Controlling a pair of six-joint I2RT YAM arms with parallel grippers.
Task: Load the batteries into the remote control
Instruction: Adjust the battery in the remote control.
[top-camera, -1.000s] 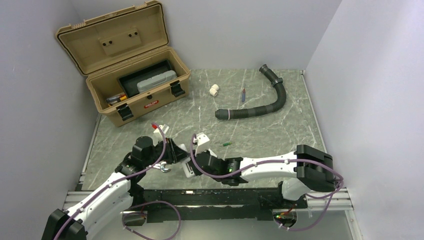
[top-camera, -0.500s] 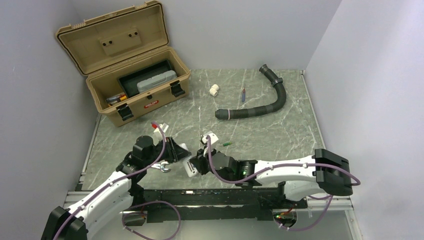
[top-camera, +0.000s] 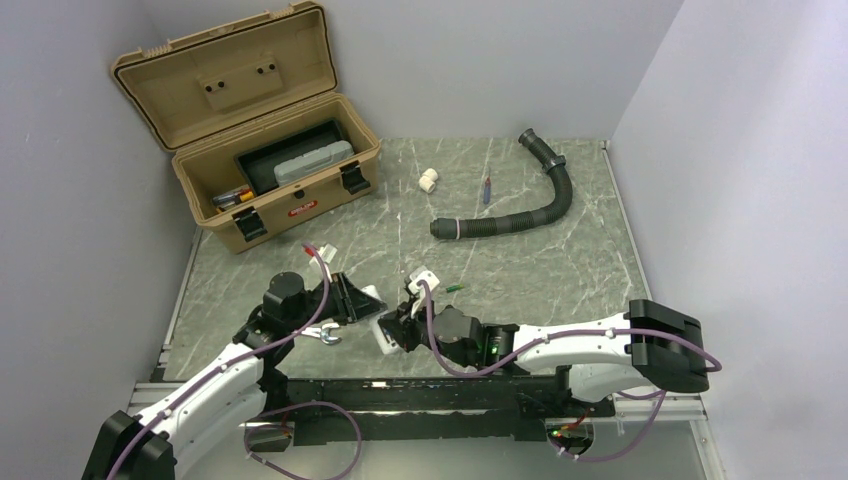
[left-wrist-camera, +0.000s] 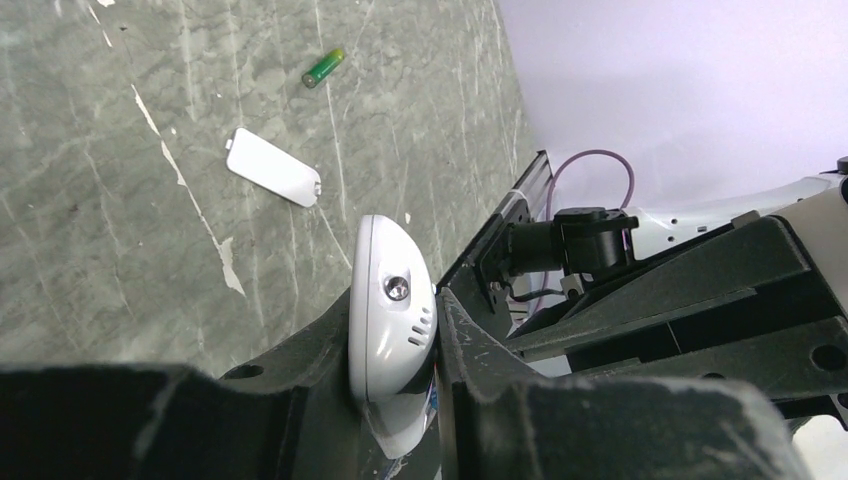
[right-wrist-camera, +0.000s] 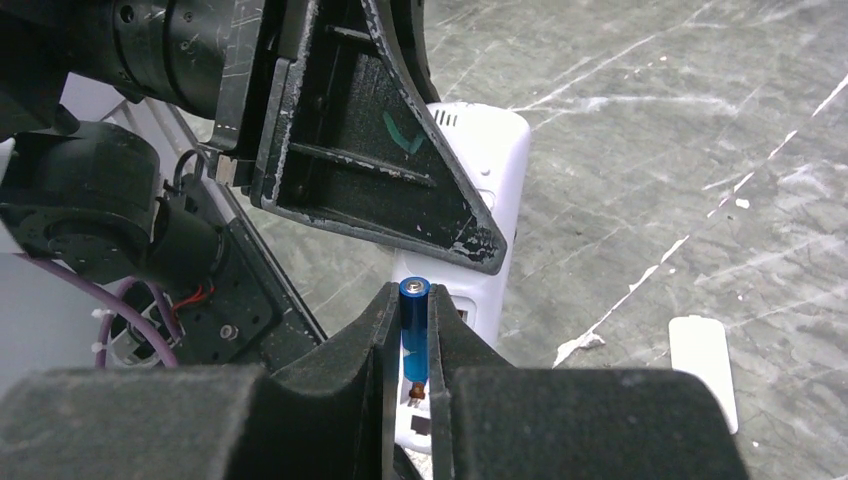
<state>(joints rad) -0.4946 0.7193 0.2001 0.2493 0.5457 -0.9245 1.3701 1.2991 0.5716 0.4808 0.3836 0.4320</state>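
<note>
My left gripper (left-wrist-camera: 393, 310) is shut on the white remote control (left-wrist-camera: 390, 320), holding it edge-up well above the table at the near middle (top-camera: 385, 340). My right gripper (right-wrist-camera: 414, 300) is shut on the blue battery (right-wrist-camera: 414, 330), which stands between its fingers directly in front of the remote's (right-wrist-camera: 495, 150) open back. The left gripper's black finger (right-wrist-camera: 370, 150) covers much of the remote in the right wrist view. The green battery (left-wrist-camera: 323, 68) lies loose on the table (top-camera: 455, 288), beyond both grippers.
A small plain white cover piece (left-wrist-camera: 272, 180) lies on the table near the remote. An open tan toolbox (top-camera: 260, 150) stands at the back left. A black corrugated hose (top-camera: 530, 200), a white pipe fitting (top-camera: 428, 180) and a red-and-blue stick (top-camera: 487, 190) lie farther back.
My right arm has swung its forearm and raised the gripper with the blue battery a little. The left gripper and remote have barely moved.
</note>
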